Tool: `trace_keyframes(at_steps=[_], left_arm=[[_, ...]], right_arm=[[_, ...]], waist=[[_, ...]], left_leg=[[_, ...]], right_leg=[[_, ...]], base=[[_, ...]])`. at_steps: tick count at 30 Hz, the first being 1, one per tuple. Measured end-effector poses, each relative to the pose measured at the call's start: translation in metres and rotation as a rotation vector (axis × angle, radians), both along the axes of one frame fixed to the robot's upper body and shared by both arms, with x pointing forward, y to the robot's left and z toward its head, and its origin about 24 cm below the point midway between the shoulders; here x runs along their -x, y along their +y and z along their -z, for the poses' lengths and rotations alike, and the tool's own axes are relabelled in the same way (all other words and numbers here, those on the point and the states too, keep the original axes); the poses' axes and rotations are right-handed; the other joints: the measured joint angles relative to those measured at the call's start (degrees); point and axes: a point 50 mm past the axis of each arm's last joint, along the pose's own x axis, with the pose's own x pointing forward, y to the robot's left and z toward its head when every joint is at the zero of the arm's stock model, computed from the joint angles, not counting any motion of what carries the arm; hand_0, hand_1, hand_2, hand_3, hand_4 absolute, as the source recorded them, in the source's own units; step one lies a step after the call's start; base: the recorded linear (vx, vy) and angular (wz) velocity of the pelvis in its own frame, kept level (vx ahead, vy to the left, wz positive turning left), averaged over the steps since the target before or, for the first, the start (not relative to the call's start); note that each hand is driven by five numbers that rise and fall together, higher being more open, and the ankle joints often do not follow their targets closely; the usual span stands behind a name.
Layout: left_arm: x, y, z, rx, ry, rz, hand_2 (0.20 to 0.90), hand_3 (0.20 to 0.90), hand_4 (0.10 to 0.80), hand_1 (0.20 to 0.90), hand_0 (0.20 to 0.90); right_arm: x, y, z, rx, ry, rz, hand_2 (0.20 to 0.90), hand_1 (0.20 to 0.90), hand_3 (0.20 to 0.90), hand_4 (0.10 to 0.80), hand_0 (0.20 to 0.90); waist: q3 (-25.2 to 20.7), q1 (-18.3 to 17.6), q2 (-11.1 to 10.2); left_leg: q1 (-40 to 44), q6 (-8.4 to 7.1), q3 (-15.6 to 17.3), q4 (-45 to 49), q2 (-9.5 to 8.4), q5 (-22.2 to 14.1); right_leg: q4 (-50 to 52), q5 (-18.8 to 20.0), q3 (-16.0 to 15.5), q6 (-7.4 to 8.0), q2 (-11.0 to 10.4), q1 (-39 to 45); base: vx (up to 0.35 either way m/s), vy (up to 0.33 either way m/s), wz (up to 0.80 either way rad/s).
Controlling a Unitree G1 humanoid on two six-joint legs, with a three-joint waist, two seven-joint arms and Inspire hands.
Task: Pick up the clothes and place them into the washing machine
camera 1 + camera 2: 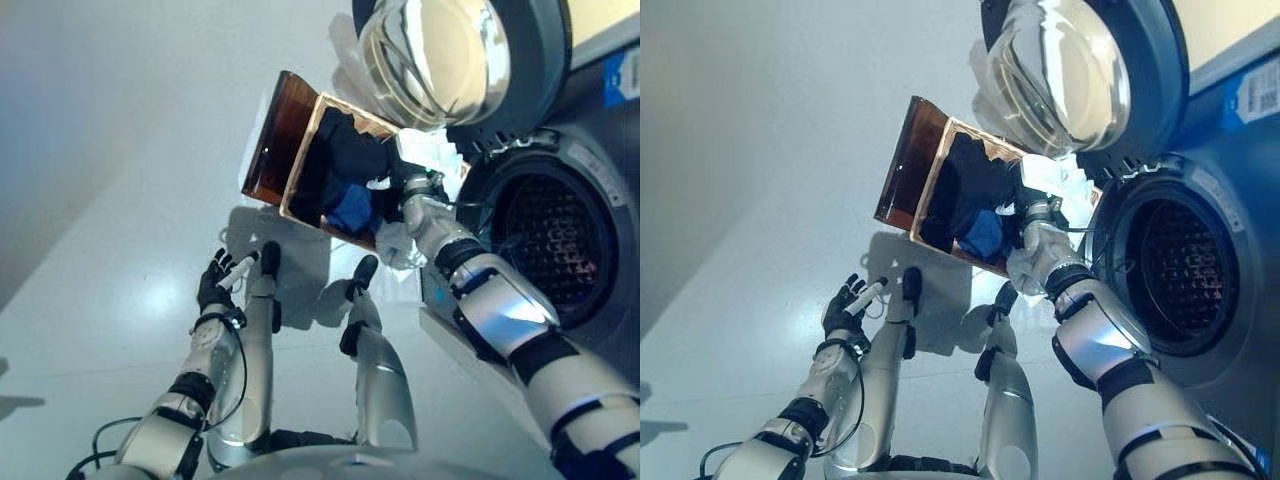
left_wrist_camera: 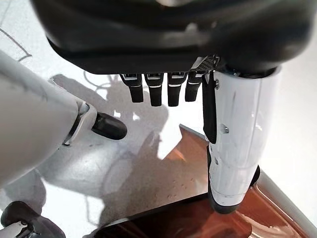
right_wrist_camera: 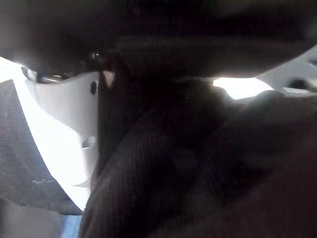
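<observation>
Right hand (image 1: 412, 195) fingers buried in dark clothes (image 1: 350, 160), grip unreadable; washing machine (image 1: 560, 230) cropped.

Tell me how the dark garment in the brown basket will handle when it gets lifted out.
Probably floppy: the dark garment lies crumpled in the brown basket, so it should sag and trail. Its knit weave looks grippy rather than slippery against the right hand. It may drag the blue cloth beside it.

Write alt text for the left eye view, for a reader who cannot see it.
The robot's right hand reaches into a brown basket of dark and blue clothes on the pale floor, its fingers buried in the fabric. Beside it a washing machine stands with its round door swung open. The left hand hangs open, apart from the basket.
</observation>
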Motion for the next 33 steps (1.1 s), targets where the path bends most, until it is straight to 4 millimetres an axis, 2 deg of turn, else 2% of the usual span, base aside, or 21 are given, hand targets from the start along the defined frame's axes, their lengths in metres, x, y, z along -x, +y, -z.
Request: trace_keyframes(at_steps=[5,9,15,20,22,23,24,25,26,27,28,30,33], left_arm=[[0.010,0.011,0.010,0.001,0.055,-0.058,0.900,0.900,0.800,0.900,0.900],[0.010,0.013,0.010,0.001,0.054,-0.070,0.900,0.900,0.800,0.900,0.900],[0.008,0.010,0.009,-0.003,0.047,-0.058,0.900,0.900,0.800,0.900,0.900],[0.009,0.011,0.010,-0.023,0.052,-0.046,0.900,0.900,0.800,0.900,0.900],[0.016,0.012,0.015,-0.024,0.073,-0.050,0.900,0.900,0.800,0.900,0.900],[0.020,0.012,0.018,-0.023,0.085,-0.052,0.900,0.900,0.800,0.900,0.900],[0.027,0.008,0.024,-0.008,0.108,-0.051,0.900,0.900,0.800,0.900,0.900],[0.029,0.006,0.026,-0.004,0.114,-0.049,0.900,0.900,0.800,0.900,0.900],[0.033,0.007,0.028,-0.006,0.124,-0.048,0.900,0.900,0.800,0.900,0.900],[0.033,0.005,0.028,-0.002,0.124,-0.047,0.900,0.900,0.800,0.900,0.900],[0.034,0.002,0.030,0.007,0.131,-0.043,0.900,0.900,0.800,0.900,0.900],[0.036,-0.002,0.033,0.019,0.149,-0.046,0.900,0.900,0.800,0.900,0.900],[0.037,-0.005,0.035,0.028,0.153,-0.039,0.900,0.900,0.800,0.900,0.900]], right_arm=[[0.017,0.003,0.027,-0.209,0.016,-0.025,0.200,0.200,0.200,0.300,0.200],[0.026,0.006,0.035,-0.287,0.016,-0.045,0.200,0.200,0.200,0.300,0.200],[0.041,0.001,0.053,-0.547,0.015,-0.014,0.200,0.200,0.200,0.300,0.200],[0.051,0.000,0.071,-0.779,0.041,0.056,0.200,0.200,0.200,0.300,0.200],[0.058,0.007,0.083,-0.945,0.059,0.094,0.200,0.200,0.200,0.300,0.200],[0.060,0.011,0.087,-1.008,0.066,0.107,0.200,0.200,0.200,0.300,0.200],[0.063,0.016,0.093,-1.095,0.082,0.121,0.200,0.200,0.200,0.300,0.200],[0.066,0.016,0.097,-1.177,0.080,0.142,0.200,0.200,0.200,0.300,0.200],[0.075,0.016,0.111,-1.281,0.099,0.207,0.200,0.200,0.200,0.300,0.200],[0.076,0.014,0.113,-1.322,0.100,0.226,0.200,0.200,0.200,0.300,0.200],[0.076,0.015,0.113,-1.400,0.089,0.231,0.200,0.200,0.200,0.300,0.200],[0.075,0.016,0.113,-1.475,0.085,0.226,0.200,0.200,0.200,0.300,0.200],[0.077,0.013,0.115,-1.486,0.082,0.241,0.200,0.200,0.200,0.300,0.200]], waist=[[-0.57,-2.66,-0.32],[-1.23,-4.08,-0.71],[-1.75,-4.45,-0.74],[-2.38,-5.14,-0.77],[-3.39,-5.69,-0.85],[-3.80,-5.74,-0.49],[-4.59,-5.61,0.70],[-5.21,-5.77,1.28],[-6.87,-5.76,0.75],[-7.17,-5.58,0.71],[-7.23,-5.24,1.38],[-7.29,-5.37,2.10],[-7.30,-5.64,2.36]], left_leg=[[3.42,0.20,0.41,-0.03,-0.07,-0.93],[3.95,0.35,0.85,-0.05,-0.06,-1.41],[6.69,0.78,2.73,-0.83,-0.08,-2.29],[6.58,0.86,2.87,0.02,-0.13,-2.63],[6.56,0.98,2.61,0.22,-0.84,-2.71],[6.63,0.97,1.78,-0.09,-0.85,-2.70],[6.64,1.73,1.22,-1.47,0.87,-2.47],[6.56,1.63,1.22,-2.28,1.41,-1.97],[6.75,1.04,0.96,-3.69,0.29,-0.86],[6.84,0.80,1.12,-4.23,-0.10,-0.28],[7.08,1.38,1.33,-5.02,-0.06,0.55],[8.63,1.56,2.01,-7.64,-0.17,1.68],[10.60,1.55,2.34,-9.33,-0.76,2.11]], right_leg=[[-0.25,-0.67,0.08,0.53,-0.19,3.32],[0.32,-0.28,0.32,0.60,-0.21,3.32],[1.98,0.36,0.55,0.25,-0.37,3.41],[2.74,0.31,0.71,0.29,-0.60,3.35],[1.96,-2.60,0.97,1.16,-0.97,3.23],[1.54,-5.47,0.85,2.49,-0.89,3.15],[2.99,-7.78,-0.09,3.44,0.01,2.62],[5.71,-7.02,-0.02,2.42,0.27,2.41],[6.71,-7.76,0.34,1.42,-0.05,4.30],[5.57,-6.87,0.44,1.11,0.10,4.52],[5.00,-5.57,0.43,0.35,0.22,4.43],[3.86,-3.89,0.39,0.35,0.06,4.83],[3.51,-3.80,0.41,0.20,-0.31,6.00]], base=[[0.056,0.002,-0.06],[0.057,0.003,-0.07],[0.043,0.004,-0.20],[0.032,-0.001,-0.02],[0.029,0.019,-0.15],[0.020,0.021,-0.51],[0.009,0.011,-0.47],[0.013,0.014,-0.14],[0.015,0.017,0.15],[0.019,0.023,0.10],[0.013,0.023,-0.11],[0.020,0.011,-0.16],[0.007,0.002,-0.04]])
